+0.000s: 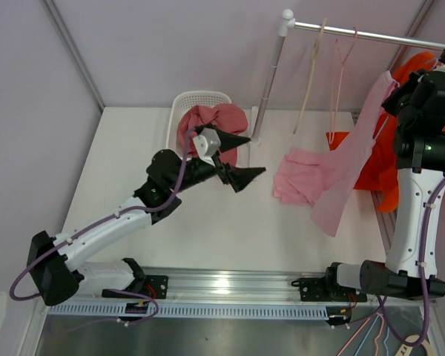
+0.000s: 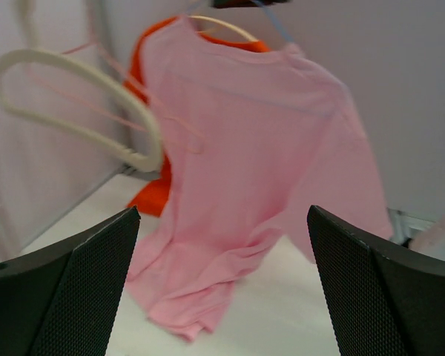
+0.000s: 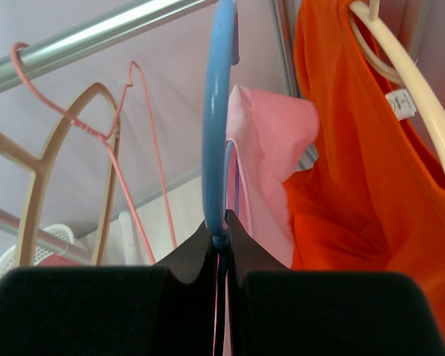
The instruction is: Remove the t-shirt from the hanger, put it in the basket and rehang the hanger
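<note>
The pink t-shirt (image 1: 334, 174) hangs from a blue hanger (image 3: 216, 111) near the right end of the rail (image 1: 371, 33), its hem pooled on the surface (image 1: 208, 222) below the rail. The right fingers (image 3: 96, 304) are pinched tight on that hanger, beside an orange garment (image 1: 378, 159). The left fingers (image 2: 67, 289) are spread wide, left of the rail's post, by the basket (image 1: 200, 100).

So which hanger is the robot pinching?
The blue hanger, clamped between the right gripper's fingers. The tan hanger and the thin pink hanger hang bare on the rail, and the cream hanger is inside the orange shirt.
</note>
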Controlling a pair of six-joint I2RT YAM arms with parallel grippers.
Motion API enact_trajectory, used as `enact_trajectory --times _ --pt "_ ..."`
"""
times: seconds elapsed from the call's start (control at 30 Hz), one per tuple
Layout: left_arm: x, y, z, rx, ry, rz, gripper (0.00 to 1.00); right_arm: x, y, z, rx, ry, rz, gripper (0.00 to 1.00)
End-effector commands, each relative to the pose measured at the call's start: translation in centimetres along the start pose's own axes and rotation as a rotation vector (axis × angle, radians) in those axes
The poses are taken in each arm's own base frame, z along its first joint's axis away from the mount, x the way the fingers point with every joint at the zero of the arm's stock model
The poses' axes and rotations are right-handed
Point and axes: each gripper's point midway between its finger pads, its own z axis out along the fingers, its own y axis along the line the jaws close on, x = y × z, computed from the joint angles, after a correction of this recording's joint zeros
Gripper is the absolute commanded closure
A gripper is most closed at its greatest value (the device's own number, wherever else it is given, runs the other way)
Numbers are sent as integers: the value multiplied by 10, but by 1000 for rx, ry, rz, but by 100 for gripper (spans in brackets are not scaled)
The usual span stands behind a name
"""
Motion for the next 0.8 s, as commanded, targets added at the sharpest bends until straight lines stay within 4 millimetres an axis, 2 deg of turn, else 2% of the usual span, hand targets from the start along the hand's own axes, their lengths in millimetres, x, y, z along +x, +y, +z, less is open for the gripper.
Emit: enact_trajectory --times 0.0,0.07,0.13,0.17,0.23,0.37,0.43,0.47,0.5,0.57,0.6,0.63,0.7,0.77 --pt "-11 -64 16 280 -121 62 0 -5 2 -18 -3 -23 44 100" --pt "13 -93 30 361 -81 46 1 -1 9 -25 -46 3 45 100" --pt "28 -115 40 427 -47 44 1 1 16 -30 -79 14 47 100" --pt "37 -121 50 455 -31 38 0 0 20 -35 -97 14 52 100" --pt "49 -133 56 486 -16 28 0 1 26 -39 -127 17 55 100" --pt "78 -145 77 532 52 -14 0 9 34 -41 -160 43 53 100" --pt "77 -153 83 562 52 -26 0 10 36 -44 -175 43 52 100" --pt "90 -156 87 567 78 -40 0 11 36 -44 -179 48 52 100" --pt "86 -157 94 570 69 -40 0 12 37 -44 -183 51 51 100" --pt "95 -160 100 580 83 -55 0 13 39 -45 -194 57 52 100" --pt "110 -161 102 585 104 -67 1 14 41 -46 -202 62 51 100" --pt "106 -162 107 595 88 -65 0 15 42 -48 -206 67 52 100" --pt "112 -167 111 623 84 -89 0 17 44 -50 -212 70 50 100" --pt "105 -179 111 692 66 -120 1 17 42 -50 -198 64 52 100"
